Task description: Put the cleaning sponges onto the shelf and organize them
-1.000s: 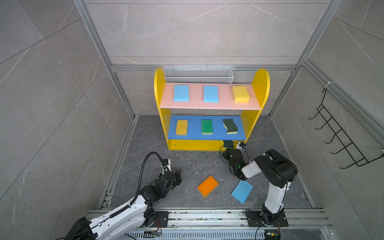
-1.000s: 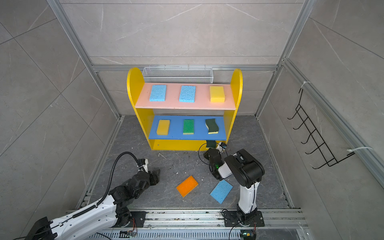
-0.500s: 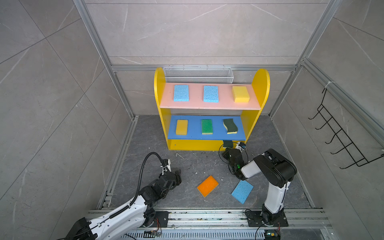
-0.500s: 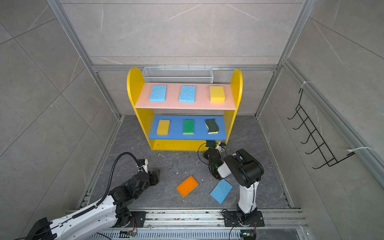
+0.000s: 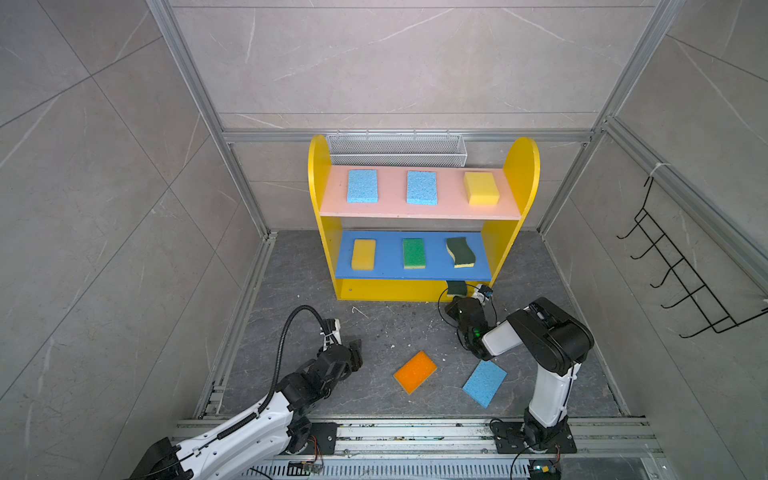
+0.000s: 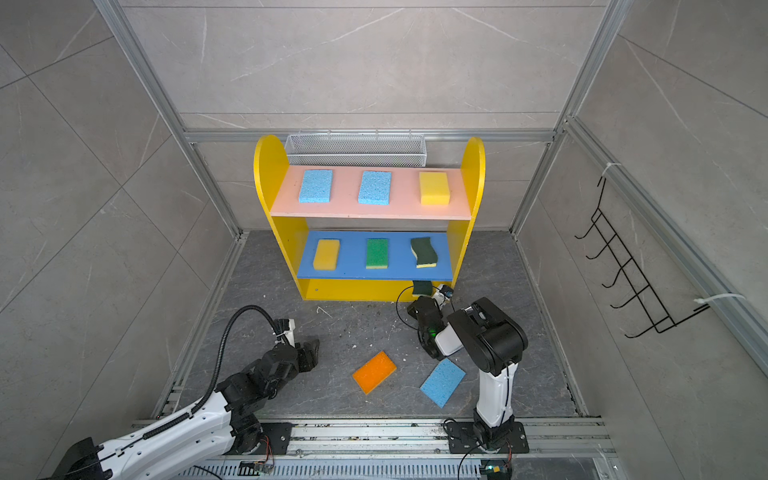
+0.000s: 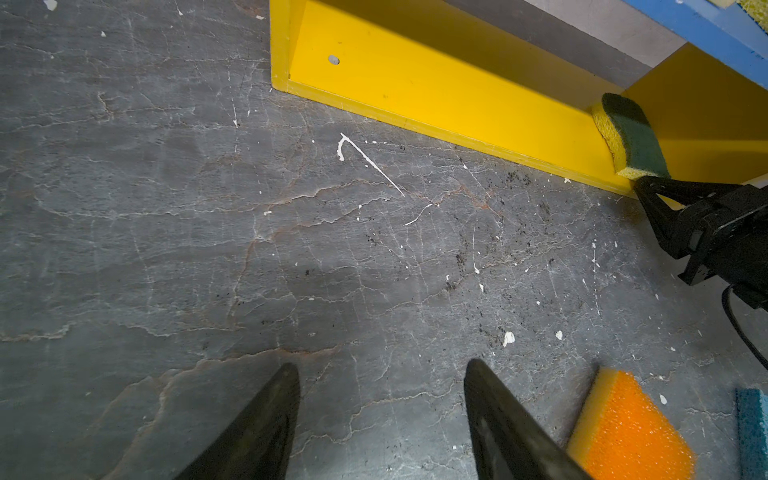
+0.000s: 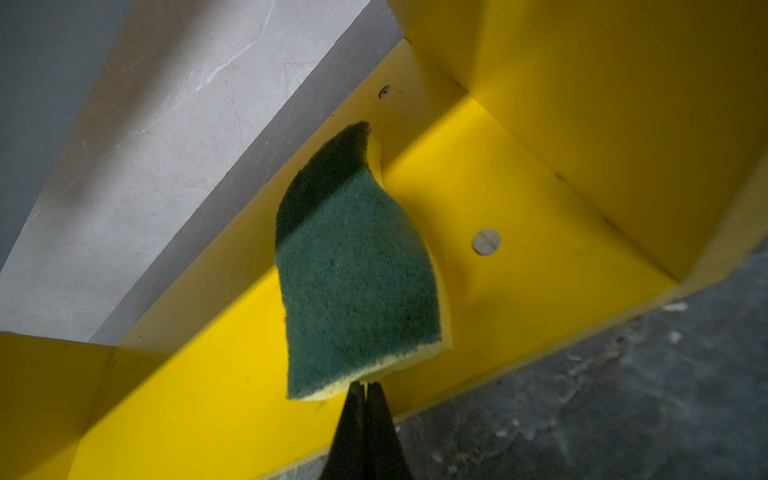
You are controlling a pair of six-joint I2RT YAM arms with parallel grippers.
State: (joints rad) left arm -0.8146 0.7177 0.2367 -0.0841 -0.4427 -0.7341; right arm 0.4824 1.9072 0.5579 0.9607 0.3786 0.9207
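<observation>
The shelf [image 5: 320, 183] holds two light blue sponges [image 5: 362, 185] [image 5: 422, 188] and a yellow sponge [image 5: 481, 188] on its pink board. Its blue board carries a yellow [image 5: 363, 254], a green [image 5: 414, 253] and a wavy dark-green sponge [image 5: 460, 252]. Another dark-green sponge [image 8: 357, 270] lies on the yellow base at the right. My right gripper [image 8: 365, 384] is shut, tips against that sponge's near edge. An orange sponge [image 5: 415, 371] and a light blue sponge [image 5: 484, 382] lie on the floor. My left gripper [image 7: 382, 365] hangs open over bare floor, left of the orange sponge [image 7: 627, 428].
A white mesh basket [image 5: 397, 149] hangs behind the shelf top. A black wire hook rack [image 5: 681, 274] is fixed to the right wall. Aluminium frame posts line the corners, and a rail [image 5: 415, 432] with both arm bases runs along the front.
</observation>
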